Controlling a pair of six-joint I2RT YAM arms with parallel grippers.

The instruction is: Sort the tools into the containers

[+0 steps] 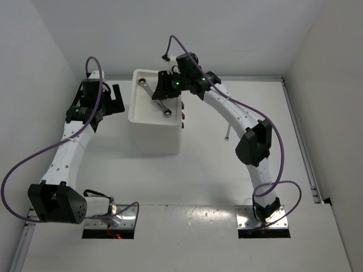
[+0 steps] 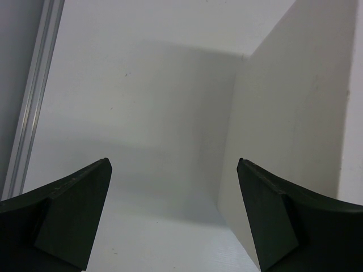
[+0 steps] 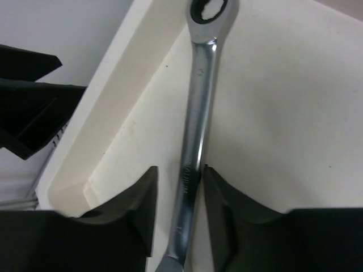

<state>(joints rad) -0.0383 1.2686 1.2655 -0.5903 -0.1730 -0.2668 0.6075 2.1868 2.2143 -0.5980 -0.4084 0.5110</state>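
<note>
Right gripper (image 3: pixel 180 175) first: my fingers are only a little apart, straddling the shank of a silver wrench (image 3: pixel 198 113). One pad is touching it, and there's a sliver of gap on the other side. The wrench lies in the recessed tray top (image 3: pixel 272 113), ring end pointing away from my wrist. My left gripper (image 2: pixel 173 164) is spread wide, parked just beside the side wall of the white drawer unit (image 2: pixel 283 113).
</note>
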